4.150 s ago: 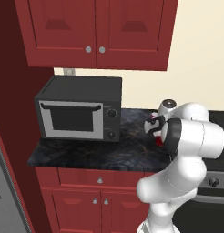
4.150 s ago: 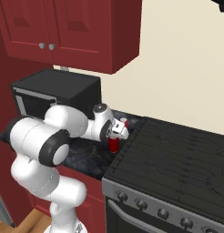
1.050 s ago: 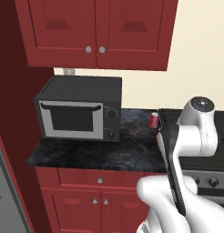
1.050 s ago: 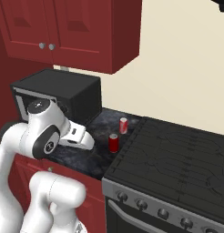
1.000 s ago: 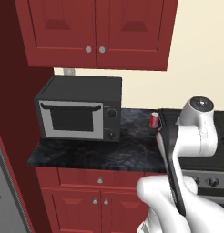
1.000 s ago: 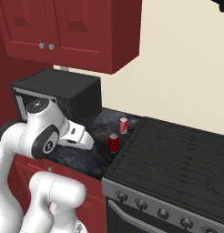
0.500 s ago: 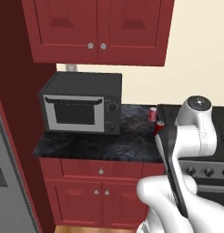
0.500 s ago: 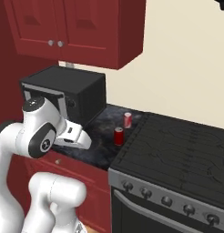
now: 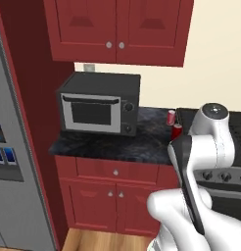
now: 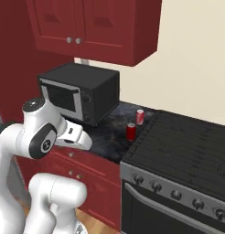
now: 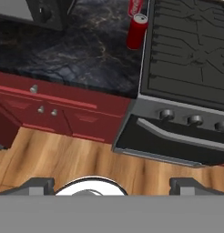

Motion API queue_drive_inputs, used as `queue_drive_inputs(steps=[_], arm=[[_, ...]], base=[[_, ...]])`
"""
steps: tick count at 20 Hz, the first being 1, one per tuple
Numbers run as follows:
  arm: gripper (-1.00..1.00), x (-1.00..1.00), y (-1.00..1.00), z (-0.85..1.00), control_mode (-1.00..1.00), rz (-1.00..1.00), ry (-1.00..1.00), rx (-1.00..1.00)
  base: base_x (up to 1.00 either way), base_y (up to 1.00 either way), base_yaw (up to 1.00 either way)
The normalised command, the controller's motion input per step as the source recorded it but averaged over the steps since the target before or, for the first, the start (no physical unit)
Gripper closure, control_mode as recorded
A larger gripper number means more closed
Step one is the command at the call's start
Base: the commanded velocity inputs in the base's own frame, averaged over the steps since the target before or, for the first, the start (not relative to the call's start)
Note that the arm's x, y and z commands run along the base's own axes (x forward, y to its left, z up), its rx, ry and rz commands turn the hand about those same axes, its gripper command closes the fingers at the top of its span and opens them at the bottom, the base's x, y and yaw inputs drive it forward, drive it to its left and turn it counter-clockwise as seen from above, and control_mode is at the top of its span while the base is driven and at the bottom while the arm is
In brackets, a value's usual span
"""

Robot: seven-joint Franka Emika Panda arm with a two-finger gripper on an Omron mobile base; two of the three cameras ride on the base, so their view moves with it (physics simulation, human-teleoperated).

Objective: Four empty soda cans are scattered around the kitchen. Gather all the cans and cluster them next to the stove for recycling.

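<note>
Two red soda cans stand close together on the black marbled counter, right at the stove's left edge: the near can (image 9: 177,131) (image 10: 131,131) (image 11: 137,31) and the far can (image 9: 171,116) (image 10: 140,116) (image 11: 135,5). The stove (image 10: 187,148) (image 11: 191,50) has a black grated cooktop and a steel front with dark knobs. My gripper (image 11: 112,184) is open with nothing between its fingertips (image 11: 38,184). It hangs well back from the counter, above the wood floor, looking down at the cans and the stove front. My arm is folded close to the base.
A black microwave (image 9: 100,103) (image 10: 80,93) sits on the counter left of the cans. A grey fridge (image 9: 14,162) stands at the far left. Dark red upper cabinets (image 9: 117,29) hang above, lower cabinets (image 11: 50,107) below the counter. Wood floor (image 11: 63,154) lies in front.
The whole picture has shifted as the base drove back and sideways; the fridge now shows at left. Both cans stay by the stove. The arm keeps its folded pose, gripper still open.
</note>
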Motion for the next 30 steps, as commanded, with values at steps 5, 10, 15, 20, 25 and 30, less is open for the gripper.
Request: queue_drive_inputs(steps=[5,10,15,20,25,30], arm=[[-1.0,0.0,0.0,0.0,1.0,0.0,0.0,0.0],[-1.0,0.0,0.0,0.0,1.0,0.0,0.0,0.0],[-1.0,0.0,0.0,0.0,1.0,0.0,0.0,0.0],[-1.0,0.0,0.0,0.0,1.0,0.0,0.0,0.0],[-1.0,0.0,0.0,0.0,1.0,0.0,0.0,0.0],[-1.0,0.0,0.0,0.0,1.0,0.0,0.0,0.0]], base=[[-0.37,0.0,0.31],[-0.48,0.0,0.32],[-0.55,0.0,0.31],[-0.58,-0.01,0.29],[-0.18,-0.17,0.27],[0.0,-0.37,0.29]])
